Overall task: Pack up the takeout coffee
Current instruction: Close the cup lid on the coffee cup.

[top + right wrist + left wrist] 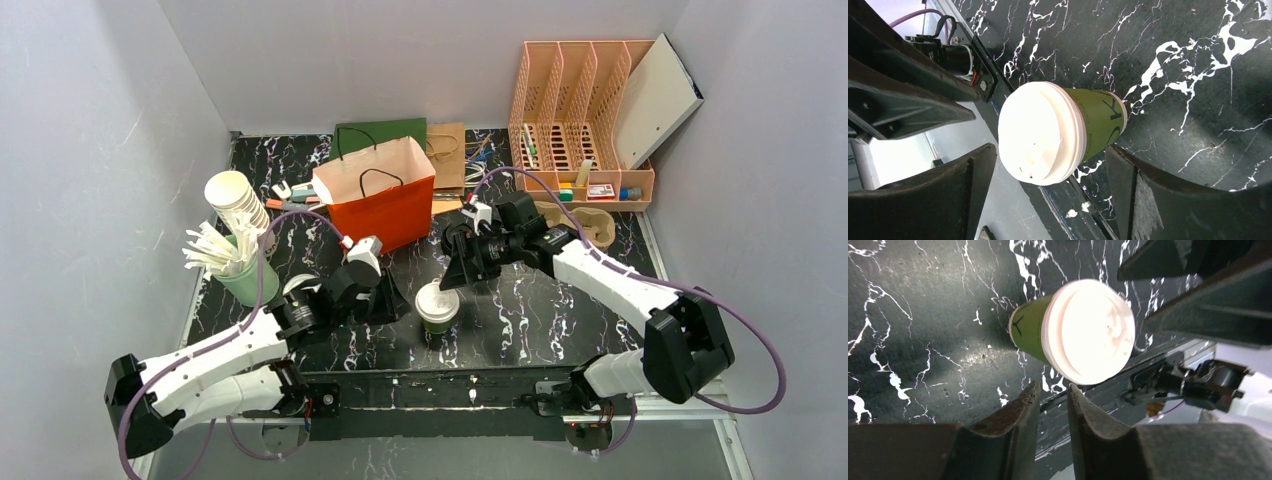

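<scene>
Takeout coffee [437, 304]: a green paper cup whose lid reads white, not black, in all three views. It stands upright on the dark marbled table [560, 320], close to the near edge and between the two arms.
Lid: seated on the cup, so the drink looks ready to carry.
Right gripper [1048, 162]: fingers spread wide. In the wrist view the cup shows in the gap between them, touching neither; the overhead view puts this gripper just behind the cup.
Left gripper [1053, 397]: fingers drawn almost together with only a thin slit between them, and nothing held. It sits just to the left of the cup.
Orange paper bag [385, 205]: upright with its mouth open, behind the cup and apart from it. It is the likely place to pack the coffee.
Done so far: apparently only the approach, since the cup is not gripped or lifted.
Left to do: close on the cup, lift it level, carry it to the bag, lower it in and release.
</scene>
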Tool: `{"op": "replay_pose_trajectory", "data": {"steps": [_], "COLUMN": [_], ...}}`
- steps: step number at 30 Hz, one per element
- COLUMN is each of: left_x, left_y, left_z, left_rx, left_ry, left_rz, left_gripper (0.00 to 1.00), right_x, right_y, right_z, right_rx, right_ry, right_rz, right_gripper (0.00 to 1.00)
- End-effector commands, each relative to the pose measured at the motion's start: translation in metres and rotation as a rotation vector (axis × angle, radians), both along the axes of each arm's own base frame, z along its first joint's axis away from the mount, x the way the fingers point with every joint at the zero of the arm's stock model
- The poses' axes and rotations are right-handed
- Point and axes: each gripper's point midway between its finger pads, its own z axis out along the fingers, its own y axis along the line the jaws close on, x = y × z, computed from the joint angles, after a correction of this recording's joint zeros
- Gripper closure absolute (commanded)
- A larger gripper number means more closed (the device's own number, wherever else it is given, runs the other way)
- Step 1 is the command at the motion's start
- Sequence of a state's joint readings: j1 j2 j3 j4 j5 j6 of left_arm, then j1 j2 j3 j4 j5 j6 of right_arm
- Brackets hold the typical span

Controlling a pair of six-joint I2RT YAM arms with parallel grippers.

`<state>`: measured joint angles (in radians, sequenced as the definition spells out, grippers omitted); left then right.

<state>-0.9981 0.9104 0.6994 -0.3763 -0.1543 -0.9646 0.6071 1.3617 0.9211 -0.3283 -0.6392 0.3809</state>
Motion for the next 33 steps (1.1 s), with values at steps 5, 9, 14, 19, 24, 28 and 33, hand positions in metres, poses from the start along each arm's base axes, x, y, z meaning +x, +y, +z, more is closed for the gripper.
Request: {"op": "replay_pose_trajectory", "data": {"steps": [5, 9, 14, 19, 24, 28, 33], "left_x": [0.027, 0.035, 0.044, 0.047, 0.047, 0.046, 0.044], "left_y": [0.008, 0.005, -0.004, -0.007, -0.006, -0.007, -0.008], "left_z": [0.026, 0.026, 0.029, 0.025, 0.019, 0.007, -0.003], "left_rx": [-0.1, -0.137, -0.176, -0.17, -0.16, -0.125, -0.095], "left_ry": [-0.057, -0.051, -0.047, -0.041, -0.039, -0.014, 0.011], "left_rz": [0.059, 0.049, 0.019, 0.01, 0.0, -0.019, -0.037], "left_gripper": [0.7, 0.65, 0.62, 0.72, 0.59, 0.52, 0.58], "right_x": [0.008, 0.01, 0.005, -0.001, -0.007, -0.012, -0.016], "right_y": [-0.007, -0.016, -0.021, -0.028, -0.033, -0.032, -0.029], "right_z": [0.029, 0.034, 0.036, 0.035, 0.028, 0.016, 0.006], "right_rx": [-0.004, -0.017, -0.016, 0.001, 0.023, 0.03, 0.031], "right_ry": [-0.108, -0.131, -0.113, -0.089, -0.055, -0.009, 0.029], "right_rz": [-0.059, -0.123, -0.175, -0.243, -0.294, -0.299, -0.288], "right_gripper": [0.13, 0.16, 0.18, 0.3, 0.43, 0.46, 0.52]}}
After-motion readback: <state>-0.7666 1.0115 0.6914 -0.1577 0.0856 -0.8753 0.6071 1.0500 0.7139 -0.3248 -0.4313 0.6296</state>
